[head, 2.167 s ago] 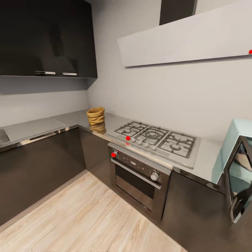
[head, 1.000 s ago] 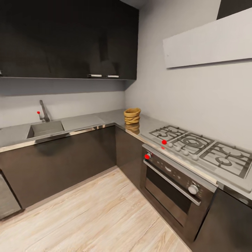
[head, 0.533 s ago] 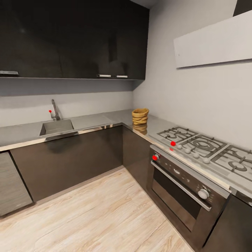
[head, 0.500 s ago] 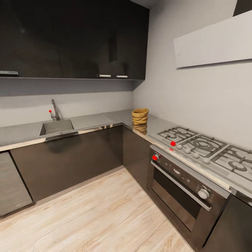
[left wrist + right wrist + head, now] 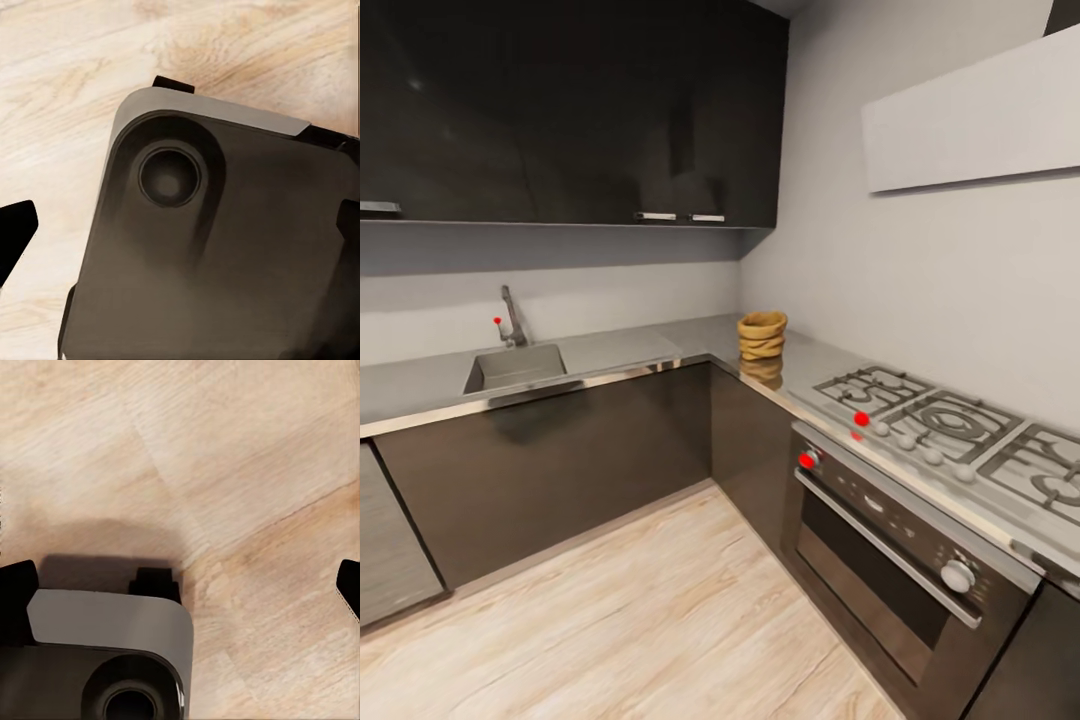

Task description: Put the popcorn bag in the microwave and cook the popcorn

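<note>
I see the popcorn bag (image 5: 762,335) untouched on the surface (image 5: 620,350) in the corner, right of frame centre, beside the hob (image 5: 950,425). Everything remains: pickup, loading, heating. My fingers are spread wide on both hands.

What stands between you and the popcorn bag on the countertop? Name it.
Nothing visible on the way. The popcorn bag stands alone on the countertop in the corner, between the sink and the gas hob. Open wooden floor leads up to the cabinets below it.
</note>
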